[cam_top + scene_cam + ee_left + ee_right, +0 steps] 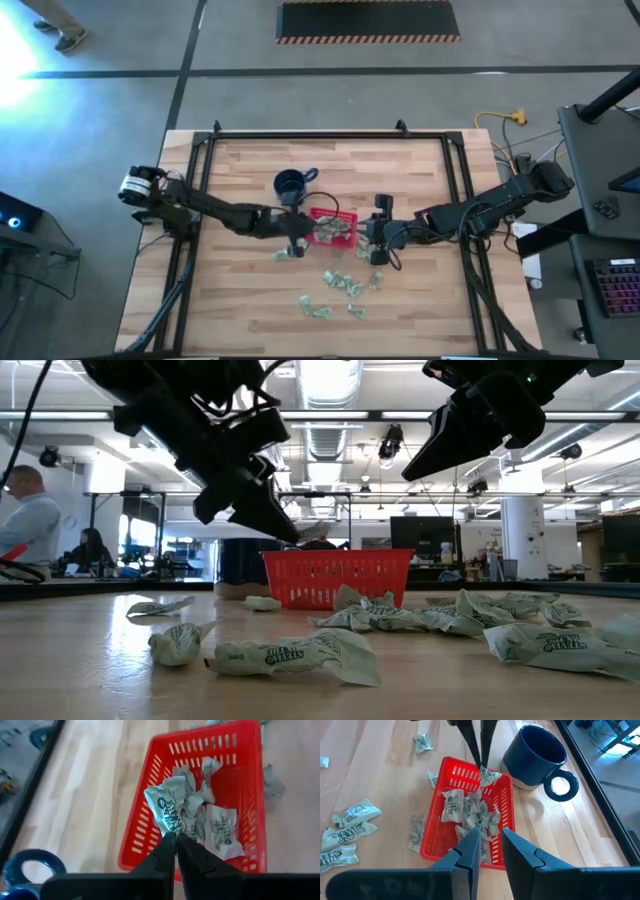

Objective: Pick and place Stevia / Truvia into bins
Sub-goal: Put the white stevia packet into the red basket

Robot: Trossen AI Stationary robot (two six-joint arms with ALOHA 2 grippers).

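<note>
The red latticed basket [345, 240] [245, 780] [436, 825] sits mid-table and holds several crumpled Stevia sachets [220, 827]. More sachets [335, 285] [290, 657] lie loose on the wood on its near side. My left gripper [176, 839] [482, 765] hovers over the basket's left end, shut on one sachet [170, 810]. My right gripper [489, 840] [373, 242] hangs slightly open above the basket's right end with nothing between its fingers. My left gripper pinches one crumpled sachet between its two fingertips, by one end [172, 831]. The fingers slant down from the table's left. The sachet sticks out past the tips, lifted clear above the basket's left rim [490, 776] [312, 532].
A dark blue mug [290, 184] [535, 755] stands just beyond the basket toward the far-left, its handle pointing right. A black frame rail [330, 135] edges the table. Bare wood lies left of the basket and along the near edge. People sit in the room behind [25, 520].
</note>
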